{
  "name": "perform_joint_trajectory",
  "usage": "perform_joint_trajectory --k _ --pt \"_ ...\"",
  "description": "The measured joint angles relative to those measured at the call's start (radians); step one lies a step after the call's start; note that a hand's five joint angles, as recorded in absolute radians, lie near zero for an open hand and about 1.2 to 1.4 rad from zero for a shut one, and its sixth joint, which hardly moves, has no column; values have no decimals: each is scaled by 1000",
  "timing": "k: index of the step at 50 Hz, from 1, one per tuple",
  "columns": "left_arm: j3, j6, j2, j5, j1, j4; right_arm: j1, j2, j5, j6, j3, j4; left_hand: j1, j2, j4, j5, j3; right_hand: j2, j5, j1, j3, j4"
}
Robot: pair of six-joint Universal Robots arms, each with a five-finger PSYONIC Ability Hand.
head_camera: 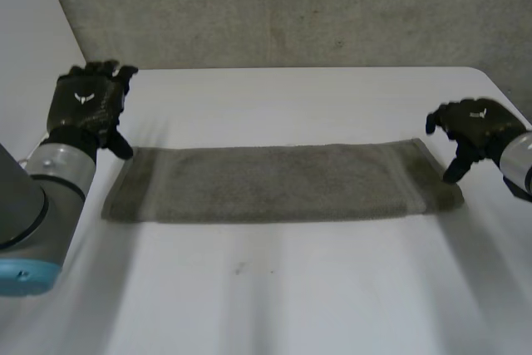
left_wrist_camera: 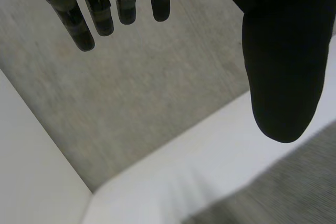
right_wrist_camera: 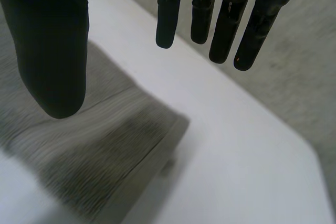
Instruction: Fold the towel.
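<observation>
A: left hand [head_camera: 87, 106] status?
B: open. In the left wrist view the fingers [left_wrist_camera: 100, 17] are straight and a bit spread, with the thumb [left_wrist_camera: 283, 66] well apart from them. Not pinching anything.
A: position?
B: at the left end of the towel [head_camera: 274, 182], thumb tip just beside the far left corner. It makes no contact.
A: right hand [head_camera: 474, 126]?
B: same posture. Its fingers [right_wrist_camera: 226, 19] are straight, its thumb [right_wrist_camera: 52, 51] is held wide, and there's no grip on anything. It hangs at the towel's right end with the thumb over the right edge. It's clear of the towel.
A: towel layout?
B: grey-brown, lying flat on the white table [head_camera: 274, 288]. It's a long strip running left to right between the two hands, about mid-table. A woven band crosses it near the right end.
A: and past that?
B: a grey wall [head_camera: 291, 6] behind the table's far edge.
</observation>
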Motion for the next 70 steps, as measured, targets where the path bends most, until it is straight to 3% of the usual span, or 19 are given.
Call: perform_joint_trajectory --k 9,20,21,22,25,32,37,46,51,58,66,70 --pt "-54 -49 1 2 -5 -87 -59 108 -106 -58 76 -76 0 0 -1 0 0 52 43 39 45 45" --pt "-62 -48 -8 1 -8 -89 -77 217 -106 -148 69 -140 0 0 -1 0 0 152 128 135 141 138" --pt "-62 -48 -8 1 -8 -88 -80 223 -105 -152 65 -148 0 0 -1 0 0 279 229 256 265 246" --pt "-62 -48 -8 1 -7 -88 -85 233 -102 -156 60 -162 0 0 -1 0 0 520 477 492 492 491" --pt "-62 -48 -8 1 -7 -87 -92 241 -94 -159 56 -184 0 -1 -1 0 0 686 620 600 661 654" --pt "-62 -47 -7 0 -9 -88 -135 243 8 -171 36 -258 0 -1 -1 0 0 747 662 602 741 750" --pt "-63 -47 -2 0 -14 -89 -204 234 95 -262 -10 -238 0 -1 -1 0 0 747 662 602 741 751" --pt "-61 -47 5 -2 -15 -89 -244 186 150 -404 -84 -158 0 -1 -1 0 0 747 670 602 741 754" --pt "-60 -47 8 -2 -15 -89 -132 116 146 -333 -114 -175 0 -1 -1 0 0 747 671 602 748 754" --pt "-54 -49 24 -5 -21 -89 195 76 127 -219 -114 -341 0 -1 -1 0 0 747 680 602 754 755" --pt "-47 -49 34 -9 -39 -88 538 209 24 -206 -100 -447 0 -1 -1 0 0 748 680 602 754 755" --pt "-43 -49 32 -9 -53 -86 634 291 -41 -208 -94 -449 0 -1 -1 0 0 748 680 602 754 755"
